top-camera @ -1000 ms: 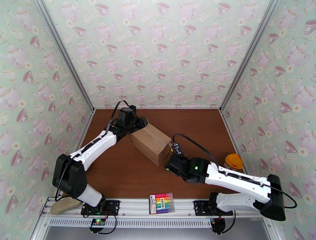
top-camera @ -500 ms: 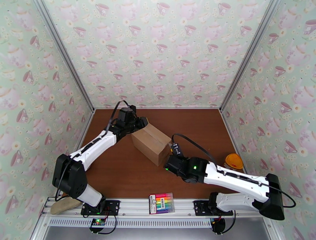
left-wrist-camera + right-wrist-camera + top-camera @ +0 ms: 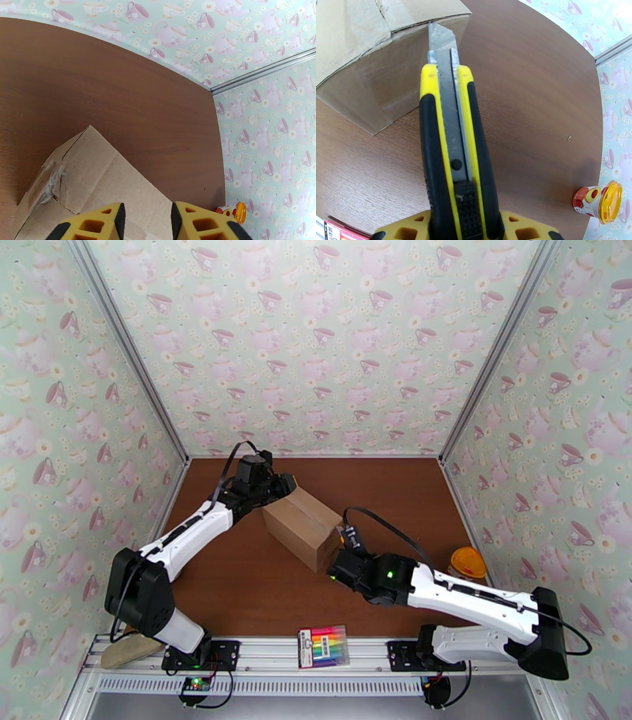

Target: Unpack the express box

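Tan cardboard express box [image 3: 304,524] at twelve o'clock risked skidding under the yellow-and-black utility knife [image 3: 452,130] — clenched in the right gripper [image 3: 466,227] (left gripper's [image 3: 146,221] hold was unclear).

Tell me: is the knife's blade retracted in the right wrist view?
No, the utility knife has its blade slid out, with the tip at the express box edge.

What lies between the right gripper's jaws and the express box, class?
A yellow-and-black utility knife, clamped in the right gripper, its extended blade reaching the express box at its top edge; the right wrist view shows it.
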You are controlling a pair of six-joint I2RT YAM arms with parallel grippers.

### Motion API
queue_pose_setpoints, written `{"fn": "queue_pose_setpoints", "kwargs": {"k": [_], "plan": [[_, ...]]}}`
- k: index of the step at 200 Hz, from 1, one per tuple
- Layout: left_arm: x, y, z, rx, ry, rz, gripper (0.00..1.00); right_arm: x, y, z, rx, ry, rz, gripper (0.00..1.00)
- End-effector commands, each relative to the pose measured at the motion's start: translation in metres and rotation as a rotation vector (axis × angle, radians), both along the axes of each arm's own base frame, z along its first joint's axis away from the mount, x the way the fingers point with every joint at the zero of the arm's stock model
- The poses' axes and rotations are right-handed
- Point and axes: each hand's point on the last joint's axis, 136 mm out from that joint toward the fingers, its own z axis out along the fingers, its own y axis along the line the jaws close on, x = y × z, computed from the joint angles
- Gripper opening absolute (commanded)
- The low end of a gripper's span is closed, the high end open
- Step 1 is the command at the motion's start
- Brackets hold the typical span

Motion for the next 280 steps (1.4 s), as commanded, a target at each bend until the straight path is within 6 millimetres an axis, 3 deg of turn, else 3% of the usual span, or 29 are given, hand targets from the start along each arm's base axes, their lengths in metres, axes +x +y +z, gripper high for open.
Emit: {"fn": "queue_pose_setpoints", "kwargs": {"k": [1,82,140,205,233,280], "plan": [[0.003,-0.001,0.012,-0.029,-0.022,-0.004,0.39,0.006,0.006,0.013,0.008,-0.047,0.005,0.0],[0.007,0.006,0.018,-0.011,-0.034,0.001,0.39,0.009,0.007,0.012,-0.012,-0.051,0.008,0.0],[0.027,0.045,0.024,0.072,-0.017,0.054,0.4,0.009,0.008,0.01,-0.027,-0.048,0.012,0.0],[0.056,0.06,-0.019,0.192,0.096,0.034,0.38,0.01,0.009,0.013,-0.026,-0.054,0.016,0.0],[0.058,0.053,-0.038,0.198,0.136,0.009,0.36,0.011,0.01,0.014,-0.026,-0.056,0.017,0.0],[0.052,0.031,-0.046,0.153,0.139,-0.077,0.35,0.012,0.011,0.014,-0.035,-0.06,0.023,0.0]]}}
